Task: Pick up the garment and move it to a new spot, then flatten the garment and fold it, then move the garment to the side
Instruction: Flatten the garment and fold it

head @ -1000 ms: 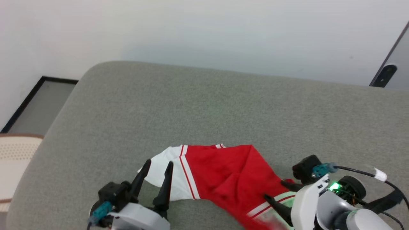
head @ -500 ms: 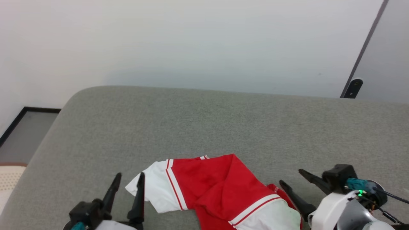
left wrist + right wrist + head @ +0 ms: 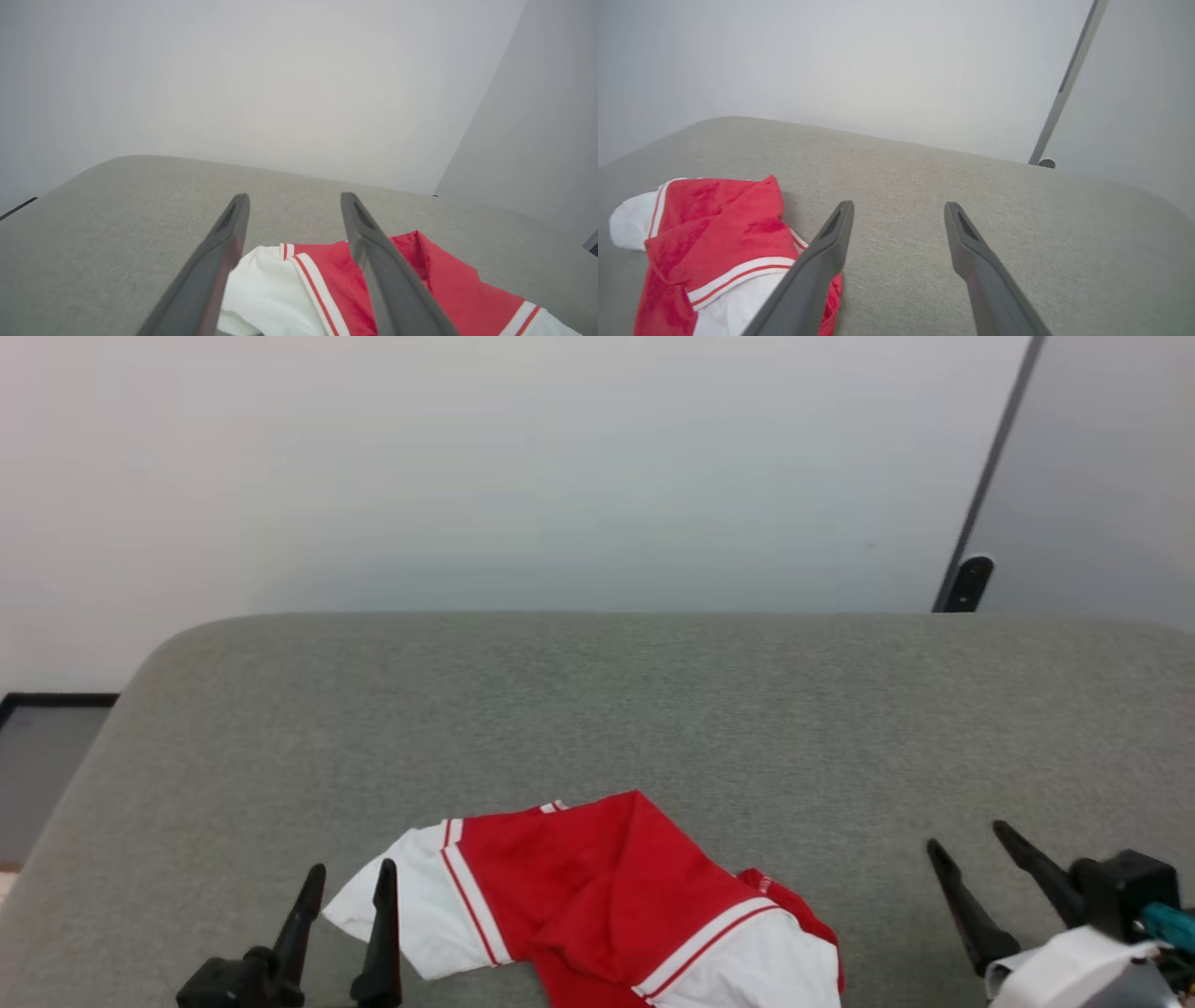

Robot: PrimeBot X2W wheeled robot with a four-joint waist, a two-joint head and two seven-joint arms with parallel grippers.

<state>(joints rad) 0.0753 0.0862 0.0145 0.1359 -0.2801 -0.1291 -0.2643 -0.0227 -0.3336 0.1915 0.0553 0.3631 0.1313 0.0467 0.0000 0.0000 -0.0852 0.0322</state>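
- The left gripper [image 3: 294,197] has its two dark fingers spread wide, with nothing between the tips.
- The garment [image 3: 341,280] lies crumpled under the fingers: a white sleeve shows between them, and the red body runs under the right-hand finger and out past it.
- A grey table top stretches ahead of the tips.
- A white wall [image 3: 280,93] stands beyond it.
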